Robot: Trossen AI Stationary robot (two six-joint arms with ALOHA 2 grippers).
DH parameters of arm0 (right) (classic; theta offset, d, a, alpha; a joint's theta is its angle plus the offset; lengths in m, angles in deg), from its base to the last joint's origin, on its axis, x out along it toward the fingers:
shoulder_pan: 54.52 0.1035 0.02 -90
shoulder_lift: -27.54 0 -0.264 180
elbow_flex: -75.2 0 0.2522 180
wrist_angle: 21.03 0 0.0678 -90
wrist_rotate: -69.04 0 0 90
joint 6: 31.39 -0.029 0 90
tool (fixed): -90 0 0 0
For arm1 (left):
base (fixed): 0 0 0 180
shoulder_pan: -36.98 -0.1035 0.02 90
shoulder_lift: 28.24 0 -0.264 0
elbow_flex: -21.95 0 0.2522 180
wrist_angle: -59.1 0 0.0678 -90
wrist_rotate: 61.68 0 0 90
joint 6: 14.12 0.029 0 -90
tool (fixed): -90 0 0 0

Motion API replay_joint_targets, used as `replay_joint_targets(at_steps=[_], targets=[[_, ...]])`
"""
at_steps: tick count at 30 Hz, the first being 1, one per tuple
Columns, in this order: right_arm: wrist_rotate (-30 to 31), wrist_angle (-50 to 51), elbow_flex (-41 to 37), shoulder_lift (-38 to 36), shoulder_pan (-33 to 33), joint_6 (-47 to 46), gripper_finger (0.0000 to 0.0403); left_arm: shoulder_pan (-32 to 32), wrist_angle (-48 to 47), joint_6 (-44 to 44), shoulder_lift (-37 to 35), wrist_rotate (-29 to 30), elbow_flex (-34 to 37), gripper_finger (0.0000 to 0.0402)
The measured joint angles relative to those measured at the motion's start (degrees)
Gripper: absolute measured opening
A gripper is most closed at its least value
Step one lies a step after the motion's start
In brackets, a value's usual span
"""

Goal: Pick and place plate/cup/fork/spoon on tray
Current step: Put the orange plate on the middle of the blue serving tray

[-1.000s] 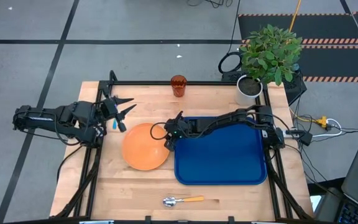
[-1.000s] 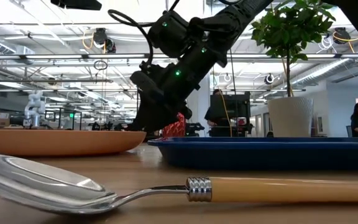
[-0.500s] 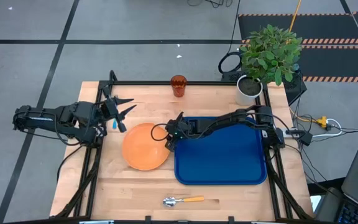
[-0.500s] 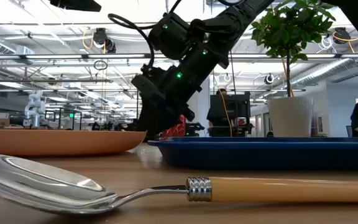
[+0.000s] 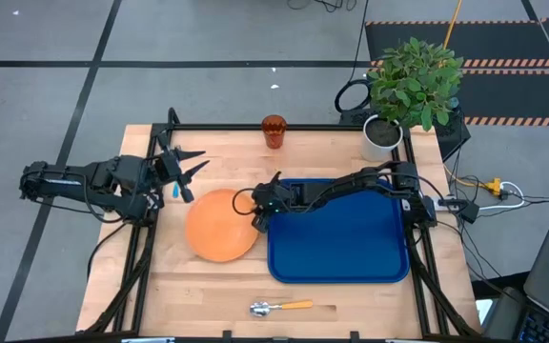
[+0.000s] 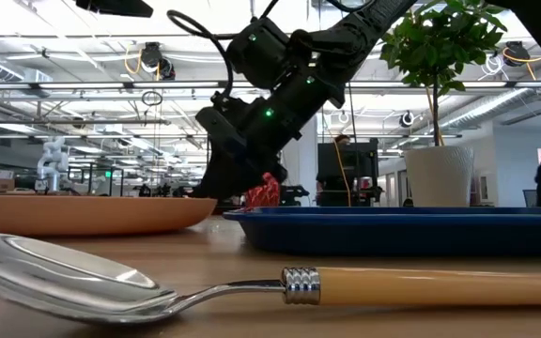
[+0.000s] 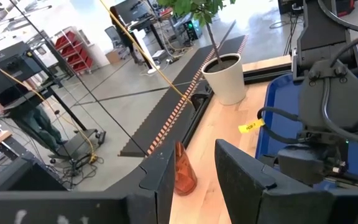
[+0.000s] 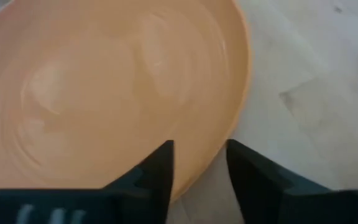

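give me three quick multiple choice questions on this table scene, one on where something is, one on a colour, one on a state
1. Where does the spoon lie?
A. on the tray
B. on the bare table at the near edge, in front of the tray
C. on the plate

2. What colour is the tray?
A. dark blue
B. white
C. orange

3. What is on the tray now?
A. the plate
B. the cup
C. none of the tableware

Key: 1 B, the high view shows the spoon on wood below the tray. 2 A, its floor is dark blue. 3 C, the plate lies beside the tray on the table with the right hand at its rim, and the cup stands at the far edge.
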Motion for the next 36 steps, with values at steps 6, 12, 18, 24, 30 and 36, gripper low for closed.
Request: replay_joint_targets(at_steps=[6, 12, 18, 24, 30, 36], targets=[[-0.15, -0.85, 0.00, 0.00, -0.02, 3.32, 0.0010, -0.01, -0.45, 0.13, 0.00, 0.04, 0.00, 0.0118], [-0.19, -0.91, 0.00, 0.00, -0.18, 2.37, 0.0007, 0.00, -0.47, 0.13, -0.02, 0.07, 0.00, 0.0118], [-2.26, -4.78, -0.02, -0.60, -0.28, 1.88, 0.0056, 0.00, -0.51, 0.11, -0.02, 0.09, 0.00, 0.0118], [-3.37, -3.94, 0.00, -0.31, -0.52, -3.91, 0.0161, -0.01, -0.73, -0.22, -0.01, 0.11, 0.00, 0.0118], [-3.51, -3.67, -0.04, 0.00, -0.98, -11.38, 0.0234, -0.02, -0.55, -0.50, 0.00, 0.13, 0.00, 0.0118], [-5.46, -2.22, 0.00, 0.76, -0.90, -13.41, 0.0235, -0.01, 0.16, -0.47, 0.00, 0.16, 0.00, 0.0118]])
